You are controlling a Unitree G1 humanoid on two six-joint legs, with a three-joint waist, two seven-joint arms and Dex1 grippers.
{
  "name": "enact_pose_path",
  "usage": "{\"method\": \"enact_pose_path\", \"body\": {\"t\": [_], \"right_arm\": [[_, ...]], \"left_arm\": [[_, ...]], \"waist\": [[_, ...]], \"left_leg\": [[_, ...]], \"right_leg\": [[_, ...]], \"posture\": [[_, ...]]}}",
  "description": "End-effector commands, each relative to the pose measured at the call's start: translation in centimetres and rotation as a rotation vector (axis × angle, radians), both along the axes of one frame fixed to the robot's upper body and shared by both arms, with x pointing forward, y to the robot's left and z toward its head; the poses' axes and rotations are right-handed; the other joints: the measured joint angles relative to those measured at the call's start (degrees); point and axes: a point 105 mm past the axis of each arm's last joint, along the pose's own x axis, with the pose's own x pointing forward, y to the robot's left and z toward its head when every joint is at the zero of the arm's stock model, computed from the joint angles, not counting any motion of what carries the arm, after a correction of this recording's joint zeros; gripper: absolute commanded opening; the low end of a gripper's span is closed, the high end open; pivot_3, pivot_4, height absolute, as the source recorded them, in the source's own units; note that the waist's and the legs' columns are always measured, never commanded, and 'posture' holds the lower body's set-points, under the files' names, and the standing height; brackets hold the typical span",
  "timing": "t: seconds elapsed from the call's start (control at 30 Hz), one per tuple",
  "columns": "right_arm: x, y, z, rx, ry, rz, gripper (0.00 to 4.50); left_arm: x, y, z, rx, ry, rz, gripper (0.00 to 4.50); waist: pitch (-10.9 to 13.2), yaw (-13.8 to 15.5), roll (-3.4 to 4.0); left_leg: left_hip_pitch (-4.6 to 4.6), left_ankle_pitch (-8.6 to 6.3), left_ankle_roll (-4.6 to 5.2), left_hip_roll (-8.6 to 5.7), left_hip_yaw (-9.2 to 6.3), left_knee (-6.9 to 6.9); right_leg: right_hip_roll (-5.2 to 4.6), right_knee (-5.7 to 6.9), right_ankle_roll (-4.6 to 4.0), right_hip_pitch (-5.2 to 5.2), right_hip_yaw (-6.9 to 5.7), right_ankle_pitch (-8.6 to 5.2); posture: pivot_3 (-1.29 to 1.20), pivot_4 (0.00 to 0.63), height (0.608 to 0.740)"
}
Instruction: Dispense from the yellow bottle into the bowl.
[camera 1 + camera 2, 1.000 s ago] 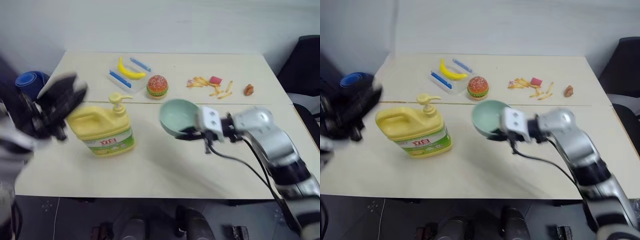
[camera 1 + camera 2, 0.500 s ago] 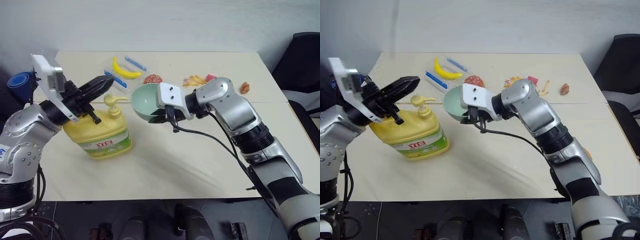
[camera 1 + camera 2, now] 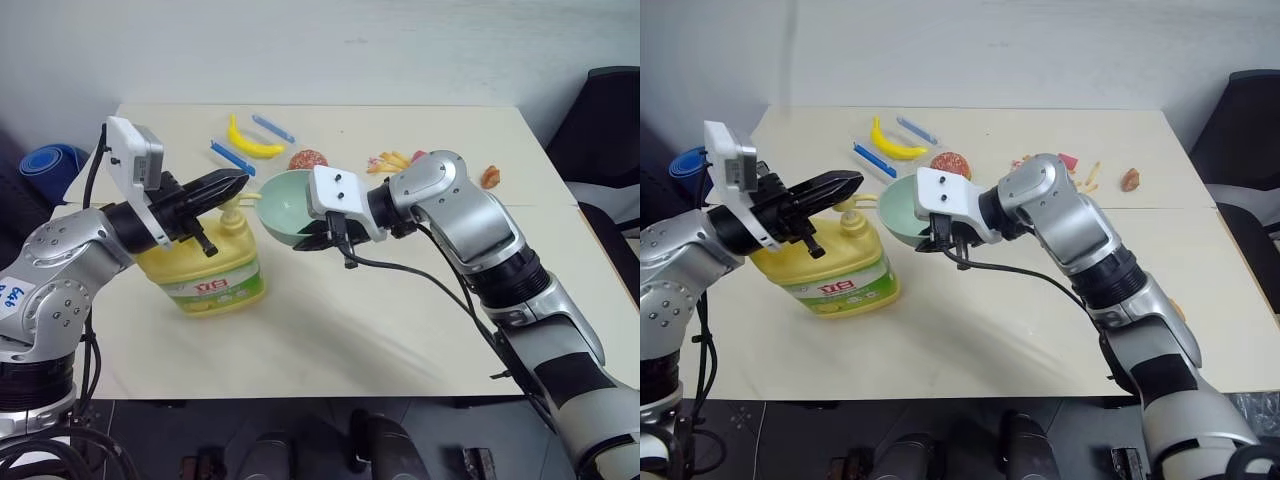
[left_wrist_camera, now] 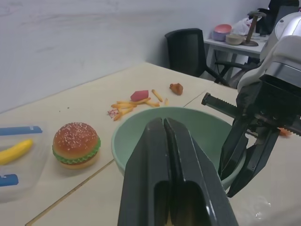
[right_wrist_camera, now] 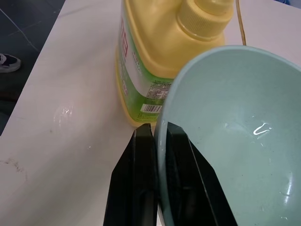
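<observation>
The mint-green bowl (image 3: 288, 205) is held by its rim in the right gripper (image 3: 318, 238) beside the yellow bottle (image 3: 205, 270) on the table (image 3: 380, 320). The left gripper (image 3: 232, 184), fingers pressed together, is poised over the pump top (image 3: 235, 208); a downward press is needed next.

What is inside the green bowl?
Nothing yet. The bowl looks empty, with only a shiny glint on its inner wall. The right gripper pinches its rim, so one finger covers a strip of the inside there.

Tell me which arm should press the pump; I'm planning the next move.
The left. Its shut gripper hovers right above the bottle pump, while the right gripper is clamped on the bowl rim beside the spout.
</observation>
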Motion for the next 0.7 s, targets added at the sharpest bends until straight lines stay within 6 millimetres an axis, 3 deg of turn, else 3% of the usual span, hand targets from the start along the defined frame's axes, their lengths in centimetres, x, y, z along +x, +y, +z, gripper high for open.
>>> {"method": "enact_pose_path", "body": {"t": [0.03, 0.37, 0.53, 0.6, 0.7], "right_arm": [[-0.8, 0.5, 1.3, 0.016, -0.051, 0.038, 0.00], [-1.5, 1.2, 1.0, 0.036, -0.043, 0.068, 0.00], [-1.9, 1.4, 0.9, 0.047, -0.023, 0.079, 0.00], [-2.0, 1.4, 0.9, 0.049, -0.017, 0.082, 0.00], [-2.1, 1.5, 0.9, 0.061, -0.009, 0.087, 0.00]], "left_arm": [[0.3, -0.2, -2.8, 0.024, 0.172, 0.011, 0.04], [1.0, 1.3, -7.1, 0.062, 0.342, 0.151, 0.04], [0.8, 1.5, -8.3, 0.056, 0.377, 0.166, 0.04], [0.8, 1.6, -8.5, 0.053, 0.376, 0.172, 0.04], [0.9, 1.4, -7.2, -0.007, 0.327, 0.157, 0.04]], "waist": [[0.00, -0.05, 0.00], [-0.09, -0.07, 0.14], [-0.29, -0.13, 0.43], [-0.35, -0.17, 0.53], [-0.52, -0.15, 0.72]], "left_leg": [[0.01, 0.00, 0.00, 0.00, 0.00, 0.00], [0.27, -0.01, -0.02, -0.01, 0.01, -0.01], [0.37, -0.01, -0.03, -0.01, 0.02, -0.02], [0.39, -0.02, -0.03, -0.01, 0.02, -0.02], [0.40, -0.02, -0.03, -0.03, 0.03, -0.04]], "right_leg": [[-0.01, 0.01, 0.00, 0.00, 0.00, 0.00], [-0.05, 0.06, -0.02, 0.21, 0.02, -0.02], [-0.09, 0.11, -0.05, 0.25, 0.02, -0.03], [-0.09, 0.13, -0.06, 0.26, 0.03, -0.04], [-0.11, 0.12, -0.05, 0.26, 0.03, -0.05]], "posture": [[0.00, 0.150, 0.740], [0.00, 0.150, 0.740], [0.00, 0.150, 0.740], [0.00, 0.150, 0.740], [0.00, 0.150, 0.740]]}}
